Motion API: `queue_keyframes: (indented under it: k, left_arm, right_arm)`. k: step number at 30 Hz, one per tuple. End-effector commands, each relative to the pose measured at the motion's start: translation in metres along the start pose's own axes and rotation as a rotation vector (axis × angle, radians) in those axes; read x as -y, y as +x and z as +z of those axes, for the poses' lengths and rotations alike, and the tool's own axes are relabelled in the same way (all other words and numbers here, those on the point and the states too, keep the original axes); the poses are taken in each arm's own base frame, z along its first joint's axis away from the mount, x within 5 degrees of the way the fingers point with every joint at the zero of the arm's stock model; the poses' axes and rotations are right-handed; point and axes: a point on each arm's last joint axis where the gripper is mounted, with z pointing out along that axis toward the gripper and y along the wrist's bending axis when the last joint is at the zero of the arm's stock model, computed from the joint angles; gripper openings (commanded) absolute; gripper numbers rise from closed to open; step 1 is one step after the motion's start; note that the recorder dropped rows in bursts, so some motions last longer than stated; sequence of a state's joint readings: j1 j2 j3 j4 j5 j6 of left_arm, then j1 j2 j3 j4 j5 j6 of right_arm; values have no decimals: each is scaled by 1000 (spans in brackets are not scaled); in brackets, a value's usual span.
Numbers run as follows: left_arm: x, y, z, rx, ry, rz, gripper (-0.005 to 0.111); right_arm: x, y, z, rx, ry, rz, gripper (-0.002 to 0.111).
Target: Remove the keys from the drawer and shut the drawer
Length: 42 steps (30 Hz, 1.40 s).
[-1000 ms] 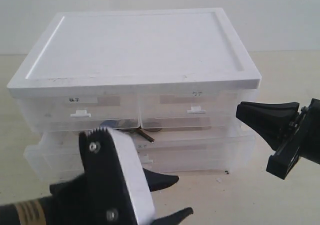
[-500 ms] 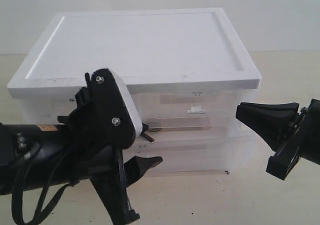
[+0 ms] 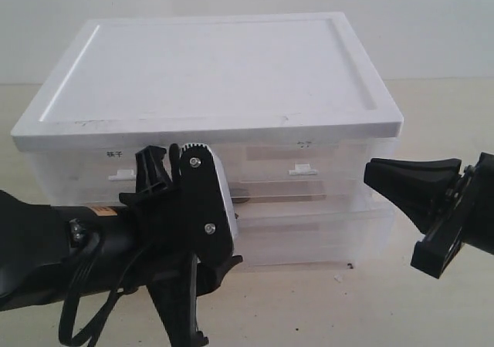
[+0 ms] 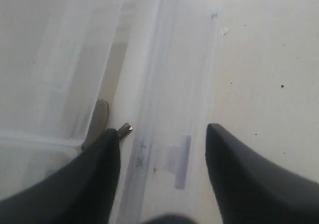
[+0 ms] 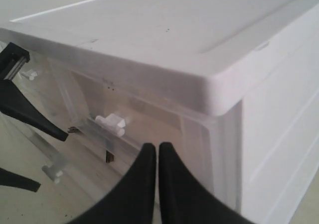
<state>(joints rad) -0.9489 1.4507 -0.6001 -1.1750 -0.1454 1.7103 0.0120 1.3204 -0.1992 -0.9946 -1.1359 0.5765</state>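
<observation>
Left gripper (image 4: 162, 130): spread, empty, over drawer (image 4: 152, 84) rim. Keys (image 4: 124, 129) inside drawer, beside one finger. Right gripper (image 5: 157, 145): pressed together.

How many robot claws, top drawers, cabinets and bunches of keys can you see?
Grippers: 2, left gripper and right gripper
Top drawers: 2
Cabinet: 1
Keys: 1 bunch, only partly in view
Total: 6
</observation>
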Motion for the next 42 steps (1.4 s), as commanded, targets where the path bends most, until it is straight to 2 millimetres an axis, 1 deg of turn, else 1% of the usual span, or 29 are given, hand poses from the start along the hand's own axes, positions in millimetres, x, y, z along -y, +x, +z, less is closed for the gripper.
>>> queue_keyframes:
  k: [1,4,7,11,16,23,29,33,37,42]
  left_arm:
    - [-2,-1,1,-1,-9,-4,35]
    - [0,0,1,-4,-3,-3,17]
    - [1,4,1,-14,3,13,4]
    - [8,5,0,-7,70,60,5]
    - [14,3,-5,19,136,63,5]
    - [24,17,-12,-2,181,64,5]
    - [28,11,-22,50,240,53,5]
    - [31,13,-23,42,262,25,5]
    - [38,15,-25,43,328,25,5]
    - [37,15,-24,41,310,25,5]
  right_arm:
    - [0,0,0,-1,-5,-11,0]
    - [0,0,0,-1,-5,-11,0]
    - [0,0,0,-1,-5,-11,0]
    - [0,-1,0,1,-6,-11,0]
    - [0,-1,0,10,-12,-11,0]
    - [0,-1,0,10,-12,-11,0]
    - [0,-2,0,11,-11,-10,0]
    - [0,-2,0,11,-11,-10,0]
    - [0,-1,0,10,-12,-11,0]
    - [-1,-2,0,12,-13,-11,0]
